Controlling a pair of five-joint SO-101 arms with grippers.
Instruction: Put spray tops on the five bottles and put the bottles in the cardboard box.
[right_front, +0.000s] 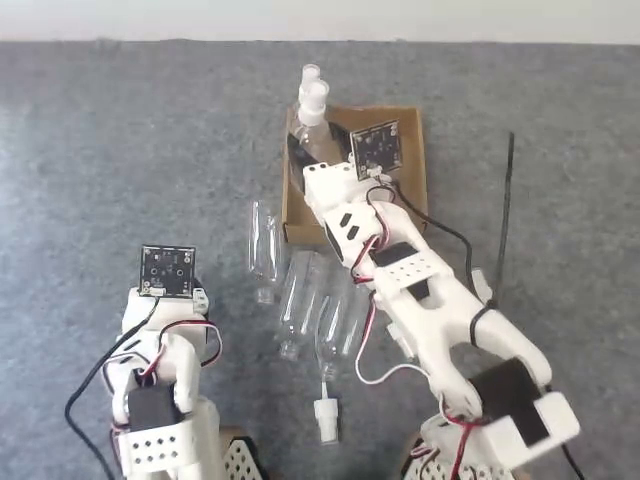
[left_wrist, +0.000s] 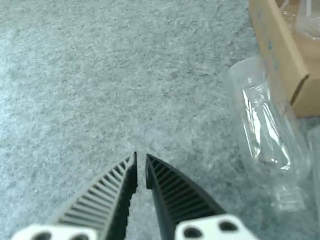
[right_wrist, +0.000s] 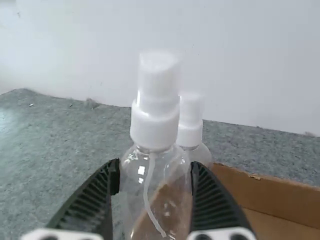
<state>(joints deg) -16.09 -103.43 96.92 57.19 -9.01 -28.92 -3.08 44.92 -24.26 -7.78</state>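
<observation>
Right gripper (right_wrist: 155, 176) clamping bottle (right_wrist: 155, 125), perhaps at far corner of cardboard box (right_front: 412, 170), left gripper (left_wrist: 141, 161) closed, open carpet (left_wrist: 75, 75) ahead

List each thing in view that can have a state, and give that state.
Held bottle: spray top on, upright, clamped by the right gripper.
Second capped bottle: spray top on, upright, just behind it.
Three uncapped bottles: no tops, lying on the carpet.
Loose spray top: lying on the carpet, unfitted.
Cardboard box: open.
Left gripper: shut, holding nothing.
</observation>
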